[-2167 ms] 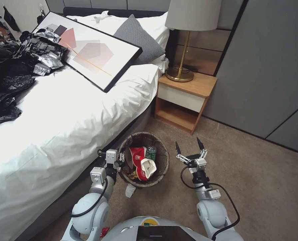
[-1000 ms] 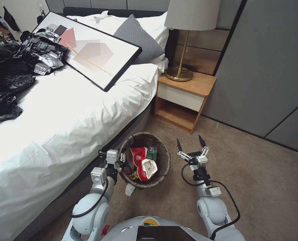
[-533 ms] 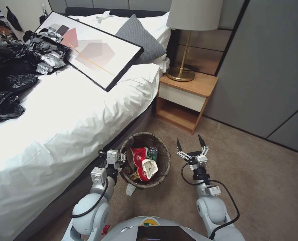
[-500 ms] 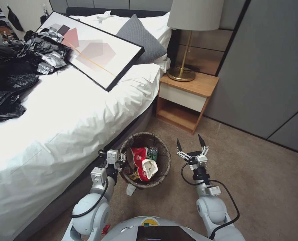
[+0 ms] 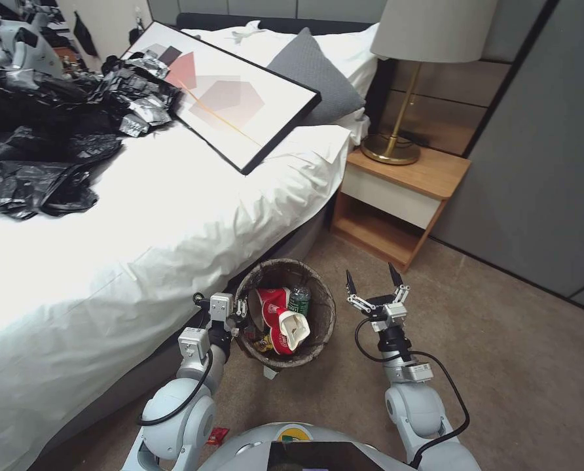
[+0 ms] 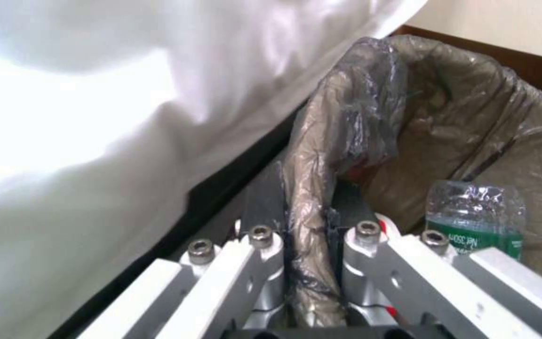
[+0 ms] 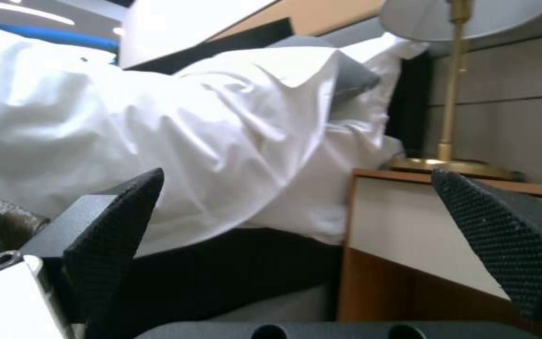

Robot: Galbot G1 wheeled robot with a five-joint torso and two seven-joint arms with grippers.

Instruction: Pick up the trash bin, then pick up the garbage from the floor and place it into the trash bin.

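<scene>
Nearest, a tiny red wrapper (image 5: 217,436) is lying on the carpet (image 5: 501,366) just beside the robot's left shoulder, not yet collected. Just ahead, the left gripper (image 5: 238,313) is clamping the near-left rim of the trash bin (image 5: 323,297); the left wrist view is showing its fingers (image 6: 265,212) pinching the folded brown bag liner (image 6: 346,122) between them. The bin is hanging or standing close against the bed (image 5: 141,216), already holding red-and-white paper cups (image 5: 280,324), a small green bottle (image 5: 297,299) and a yellow snack wrapper (image 5: 260,341). Beside it, the right gripper (image 5: 371,279) is hovering over the carpet with its fingers spread wide, gripping nothing. Judgement: the bin pickup is done and most litter is in; the collecting step is nearly finished. Next is calling for bringing the free right gripper to the leftover wrapper, which is awkwardly close under the body. Farther off, a nightstand (image 5: 397,196) and a lamp (image 5: 423,39) are standing by the wall.
</scene>
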